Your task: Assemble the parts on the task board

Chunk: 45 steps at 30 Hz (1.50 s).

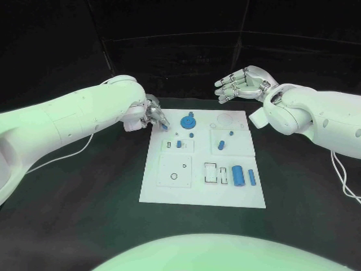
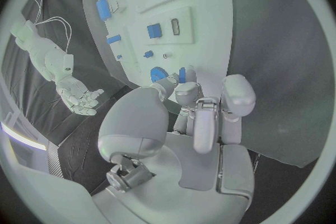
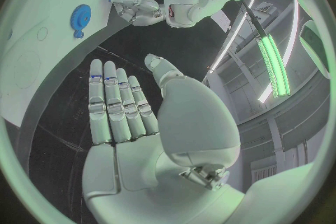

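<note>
The white task board (image 1: 168,189) lies in the middle of the black table. A blue gear (image 1: 189,120) sits near its far edge, and two blue cylinders (image 1: 238,175) lie near its right side. My left hand (image 1: 150,116) hovers at the board's far left corner and pinches a small blue peg (image 1: 164,127) between its fingertips, close beside the gear (image 2: 158,74). The peg (image 2: 182,74) points down at the board (image 2: 210,0). My right hand (image 1: 241,83) is raised beyond the board's far right corner, palm flat, fingers straight, holding nothing. The right wrist view shows my left hand (image 3: 136,8) by the gear (image 3: 81,15).
More small blue parts (image 1: 221,145) stand in the board's middle rows. White cables trail on the table at the left (image 1: 75,152) and the right (image 1: 347,189). Bare black table surrounds the board on all sides.
</note>
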Each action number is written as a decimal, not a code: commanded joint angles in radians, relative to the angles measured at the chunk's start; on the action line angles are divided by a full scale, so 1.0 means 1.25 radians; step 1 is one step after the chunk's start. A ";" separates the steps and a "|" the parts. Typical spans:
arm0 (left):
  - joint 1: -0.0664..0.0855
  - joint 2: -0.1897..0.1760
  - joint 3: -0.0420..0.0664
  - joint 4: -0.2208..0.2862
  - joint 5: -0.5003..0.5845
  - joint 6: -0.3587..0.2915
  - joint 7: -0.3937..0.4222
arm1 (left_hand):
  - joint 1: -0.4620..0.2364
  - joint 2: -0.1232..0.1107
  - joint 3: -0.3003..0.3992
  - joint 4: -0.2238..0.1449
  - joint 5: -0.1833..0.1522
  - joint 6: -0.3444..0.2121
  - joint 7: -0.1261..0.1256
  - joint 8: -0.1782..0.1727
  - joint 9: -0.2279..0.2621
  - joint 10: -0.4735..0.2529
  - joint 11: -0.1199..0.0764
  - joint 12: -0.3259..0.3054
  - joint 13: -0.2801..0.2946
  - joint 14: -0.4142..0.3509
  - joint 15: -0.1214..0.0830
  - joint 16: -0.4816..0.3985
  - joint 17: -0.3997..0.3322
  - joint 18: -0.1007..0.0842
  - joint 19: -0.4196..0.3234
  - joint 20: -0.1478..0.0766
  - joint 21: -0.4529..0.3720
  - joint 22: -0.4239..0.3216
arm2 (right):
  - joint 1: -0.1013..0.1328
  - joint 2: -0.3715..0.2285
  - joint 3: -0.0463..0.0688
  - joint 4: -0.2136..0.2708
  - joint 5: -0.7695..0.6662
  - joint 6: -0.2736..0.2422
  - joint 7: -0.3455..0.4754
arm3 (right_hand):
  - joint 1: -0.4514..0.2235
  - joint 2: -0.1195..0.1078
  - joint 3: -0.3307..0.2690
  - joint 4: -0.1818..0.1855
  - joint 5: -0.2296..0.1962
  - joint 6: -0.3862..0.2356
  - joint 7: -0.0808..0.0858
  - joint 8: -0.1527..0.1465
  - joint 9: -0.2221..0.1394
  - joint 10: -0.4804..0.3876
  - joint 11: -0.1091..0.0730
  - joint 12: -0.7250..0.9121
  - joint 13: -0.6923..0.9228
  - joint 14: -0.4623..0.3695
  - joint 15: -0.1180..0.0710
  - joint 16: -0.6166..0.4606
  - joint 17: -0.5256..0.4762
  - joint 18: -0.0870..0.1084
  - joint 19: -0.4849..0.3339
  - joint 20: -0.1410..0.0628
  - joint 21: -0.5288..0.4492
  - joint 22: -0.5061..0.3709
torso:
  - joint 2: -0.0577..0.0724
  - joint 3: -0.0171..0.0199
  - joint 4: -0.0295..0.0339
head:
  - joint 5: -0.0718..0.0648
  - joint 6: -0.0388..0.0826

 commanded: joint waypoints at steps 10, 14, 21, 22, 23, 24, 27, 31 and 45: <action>-0.010 -0.093 -0.005 0.157 0.012 -0.113 0.007 | -0.040 -0.017 0.175 -0.122 0.005 0.017 0.000 0.011 -0.002 0.015 -0.002 0.006 0.006 0.077 0.000 0.002 0.169 -0.002 0.013 0.001 0.004 0.010 | 0.001 -0.005 0.000 -0.001 0.000 0.010 0.002 | 0.003 0.007 -0.005 -0.001 -0.001 -0.005 0.009 0.005 0.001 -0.007 -0.001 0.006 0.001 -0.003 -0.001 0.004 -0.001 0.002 0.006 0.001 -0.002 -0.001 | 0.000 -0.0011 -0.0004 | 0.006 0.002; -0.014 -0.118 -0.020 0.196 0.012 -0.142 0.005 | -0.049 -0.021 0.189 -0.126 0.007 0.019 -0.001 0.013 -0.003 0.018 -0.002 0.007 0.006 0.077 0.000 0.003 0.171 -0.002 0.015 0.001 0.006 0.013 | 0.001 -0.006 0.000 -0.002 0.000 0.011 0.001 | 0.003 0.007 -0.005 -0.001 -0.001 -0.005 0.009 0.005 0.001 -0.007 -0.001 0.006 0.001 -0.003 -0.001 0.004 -0.001 0.002 0.006 0.001 -0.002 -0.001 | 0.000 -0.0006 -0.0002 | 0.006 0.002; -0.017 -0.133 -0.030 0.218 -0.005 -0.153 0.004 | -0.054 -0.024 0.197 -0.128 0.007 0.021 -0.001 0.015 -0.004 0.021 -0.003 0.010 0.010 0.078 0.000 0.004 0.173 -0.003 0.018 0.001 0.010 0.017 | 0.001 -0.006 0.000 -0.002 0.000 0.012 0.001 | 0.003 0.007 -0.005 -0.001 -0.001 -0.005 0.009 0.005 0.001 -0.007 -0.001 0.006 0.001 -0.003 -0.001 0.004 -0.001 0.002 0.006 0.001 -0.002 -0.001 | 0.001 -0.0005 -0.0024 | 0.008 0.004; -0.017 -0.134 -0.030 0.219 -0.006 -0.151 0.003 | -0.055 -0.025 0.198 -0.128 0.007 0.021 -0.002 0.015 -0.004 0.022 -0.003 0.012 0.012 0.078 0.000 0.005 0.174 -0.003 0.018 0.001 0.011 0.019 | 0.001 -0.006 0.000 -0.002 0.000 0.012 0.001 | 0.003 0.008 -0.005 -0.001 0.000 -0.005 0.009 0.005 0.001 -0.007 -0.001 0.006 0.001 -0.004 -0.001 0.004 -0.001 0.002 0.006 0.001 -0.003 -0.001 | 0.001 -0.0004 -0.0024 | 0.008 0.004; -0.017 -0.135 -0.032 0.221 -0.007 -0.150 0.002 | -0.055 -0.025 0.198 -0.129 0.007 0.021 -0.002 0.015 -0.004 0.022 -0.003 0.012 0.012 0.078 0.000 0.005 0.174 -0.003 0.019 0.001 0.011 0.019 | 0.001 -0.006 0.000 -0.003 0.000 0.012 0.001 | 0.004 0.008 -0.006 -0.001 0.001 -0.006 0.009 0.005 0.001 -0.007 -0.001 0.006 0.001 -0.004 -0.001 0.004 -0.001 0.002 0.006 0.001 -0.003 -0.002 | 0.001 -0.0001 -0.0027 | 0.008 0.004; -0.017 -0.135 -0.034 0.224 -0.008 -0.147 0.001 | -0.055 -0.025 0.198 -0.129 0.007 0.021 -0.002 0.015 -0.004 0.023 -0.003 0.013 0.013 0.078 0.000 0.005 0.175 -0.003 0.019 0.001 0.011 0.019 | 0.001 -0.006 0.000 -0.003 0.000 0.013 0.001 | 0.004 0.008 -0.006 -0.001 0.001 -0.006 0.009 0.005 0.001 -0.007 -0.001 0.006 0.001 -0.004 -0.001 0.004 -0.001 0.002 0.006 0.001 -0.003 -0.002 | 0.001 0.0000 -0.0031 | 0.009 0.005; -0.018 -0.136 -0.040 0.232 -0.011 -0.140 -0.002 | -0.055 -0.026 0.199 -0.129 0.007 0.021 -0.002 0.016 -0.004 0.024 -0.003 0.014 0.015 0.078 0.000 0.005 0.175 -0.004 0.020 0.001 0.012 0.020 | 0.001 -0.006 0.000 -0.003 0.000 0.013 0.001 | 0.004 0.008 -0.006 -0.001 0.001 -0.006 0.009 0.005 0.001 -0.007 -0.001 0.006 0.001 -0.004 -0.001 0.004 -0.001 0.002 0.006 0.001 -0.003 -0.002 | 0.001 -0.0001 -0.0032 | 0.008 0.005; -0.018 -0.136 -0.047 0.242 -0.022 -0.132 -0.005 | -0.057 -0.027 0.200 -0.130 0.007 0.021 -0.002 0.016 -0.004 0.028 -0.003 0.019 0.022 0.079 -0.001 0.007 0.179 -0.005 0.024 0.001 0.019 0.027 | 0.001 -0.005 0.000 -0.004 0.000 0.013 0.001 | 0.004 0.008 -0.006 -0.001 0.001 -0.006 0.009 0.005 0.001 -0.007 -0.001 0.006 0.001 -0.004 -0.001 0.004 -0.001 0.002 0.006 0.001 -0.003 -0.002 | 0.002 -0.0003 -0.0035 | 0.008 0.005; -0.018 -0.126 -0.059 0.247 -0.032 -0.110 -0.022 | -0.059 -0.029 0.202 -0.130 0.007 0.021 -0.002 0.017 -0.004 0.029 -0.003 0.020 0.023 0.079 -0.001 0.007 0.179 -0.006 0.026 0.000 0.021 0.030 | 0.001 -0.003 0.000 -0.005 0.000 0.015 0.001 | 0.004 0.008 -0.006 -0.001 0.001 -0.006 0.009 0.005 0.001 -0.008 -0.001 0.006 0.001 -0.004 -0.001 0.005 -0.001 0.002 0.007 0.001 -0.003 -0.002 | 0.002 -0.0005 -0.0033 | 0.007 0.005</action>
